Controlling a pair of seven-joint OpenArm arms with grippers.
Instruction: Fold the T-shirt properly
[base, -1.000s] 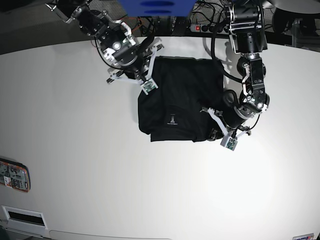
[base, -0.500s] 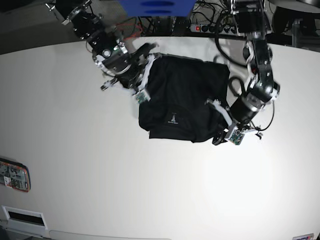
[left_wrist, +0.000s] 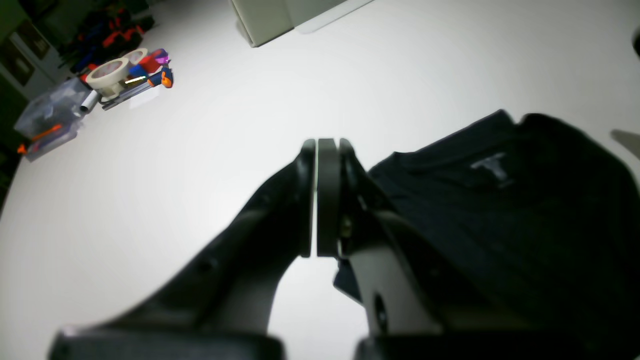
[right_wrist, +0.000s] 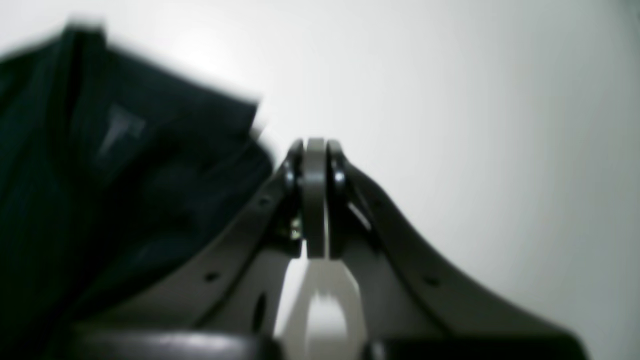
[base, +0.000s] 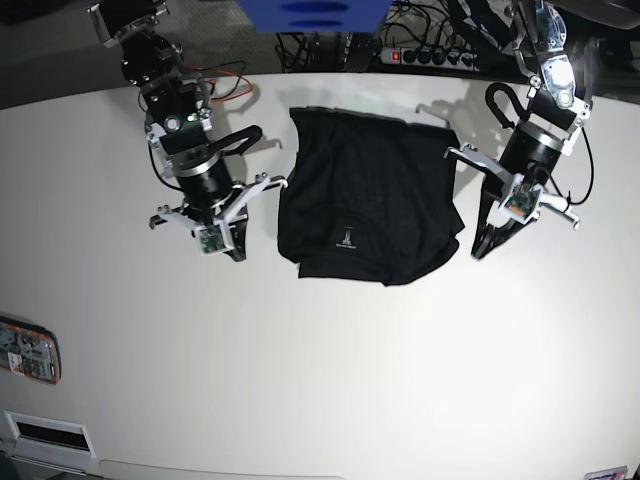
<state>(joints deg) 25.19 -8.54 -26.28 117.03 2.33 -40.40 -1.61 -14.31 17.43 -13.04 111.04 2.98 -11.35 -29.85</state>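
Risk: the T-shirt (base: 368, 195) is sitting as a rumpled, uneven block, so another fold over those loose edges would likely be locking in creases. Going left to right: right gripper (base: 238, 251), fingers pressed together and holding nothing, just left of the cloth; shirt mid-table (base: 320, 380); left gripper (base: 481, 245), also closed empty, just off its right edge.
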